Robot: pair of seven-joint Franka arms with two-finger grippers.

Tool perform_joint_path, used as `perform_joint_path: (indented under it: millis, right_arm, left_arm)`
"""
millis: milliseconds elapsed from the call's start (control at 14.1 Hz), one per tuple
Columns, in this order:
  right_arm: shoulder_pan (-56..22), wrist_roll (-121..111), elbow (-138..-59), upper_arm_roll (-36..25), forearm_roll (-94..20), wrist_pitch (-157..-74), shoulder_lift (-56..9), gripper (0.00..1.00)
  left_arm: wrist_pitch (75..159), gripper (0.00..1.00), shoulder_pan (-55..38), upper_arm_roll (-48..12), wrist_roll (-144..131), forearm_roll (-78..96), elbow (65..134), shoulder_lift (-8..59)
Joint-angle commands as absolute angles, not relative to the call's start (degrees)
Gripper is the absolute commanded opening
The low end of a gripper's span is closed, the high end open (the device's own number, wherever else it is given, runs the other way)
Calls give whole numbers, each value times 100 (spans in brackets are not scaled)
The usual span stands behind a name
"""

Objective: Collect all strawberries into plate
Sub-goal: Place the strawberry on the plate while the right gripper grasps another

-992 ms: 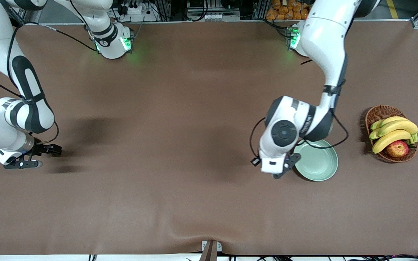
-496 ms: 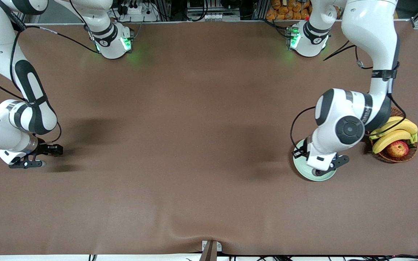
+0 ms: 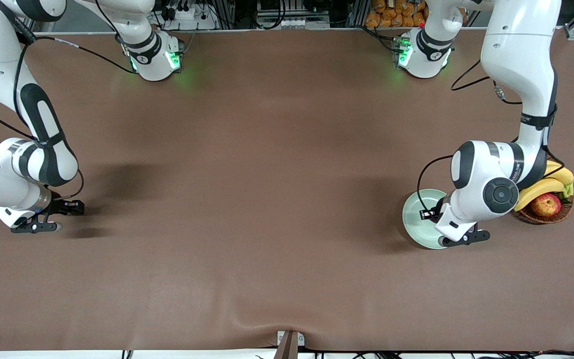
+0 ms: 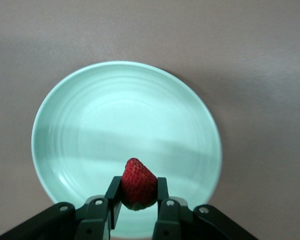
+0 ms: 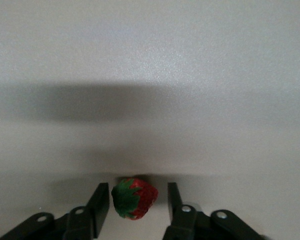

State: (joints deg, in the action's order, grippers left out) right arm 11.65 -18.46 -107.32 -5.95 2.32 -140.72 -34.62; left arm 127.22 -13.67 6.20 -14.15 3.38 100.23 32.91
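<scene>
Brown table, mint plate, red berries

The table (image 3: 267, 199) is plain matte brown; the plate (image 4: 125, 145) is glossy pale mint-green with faint concentric rings. One strawberry (image 4: 138, 184) is deep red between black fingers (image 4: 162, 192); another strawberry (image 5: 134, 198) is red with a green leafy cap. A brown wicker basket (image 3: 541, 215) holds yellow bananas (image 3: 546, 185) and a red-yellow apple (image 3: 546, 204).

Open brown table (image 3: 277, 199) stretches between the 2 arms. Only a fruit basket (image 3: 541, 214) crowds the plate (image 3: 416, 219), toward the left arm's end; the plate's bowl (image 4: 125, 125) lies bare.
</scene>
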Motion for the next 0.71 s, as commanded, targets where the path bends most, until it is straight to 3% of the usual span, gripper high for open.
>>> perform_joint_path:
  millis: [0,142,354,425,496,567,637]
  right_arm:
    - [1248,-1934,-10608,-527,132,-14054,-3542,35]
    - [1248,-1925,-10608,-519,123,-14071,-3559,35]
    - [1222,-1907,-10591,-519,123,-14001,-3551,17]
    - [1204,-1890,-10565,-519,123,-13975,-3525,13]
    - [1178,-1881,-10547,-519,123,-13870,-3490,13]
    - [1152,-1881,-10399,-510,123,-13608,-3472,12]
    - [1151,-1855,-10189,-501,123,-13257,-3472,12]
  left_arm:
    - [13393,0,-1309,554,-1152,202,10511,3304]
    - [13482,0,-1301,554,-1064,45,10503,3436]
    - [13509,0,-1178,554,-1046,-271,10494,3516]
    - [13500,12,-1134,554,-968,-299,10494,3507]
    - [13500,73,-1108,545,-897,-299,10494,3507]
    - [13500,100,-1125,545,-896,-299,10494,3498]
    - [13465,100,-1160,545,-975,-290,10485,3463]
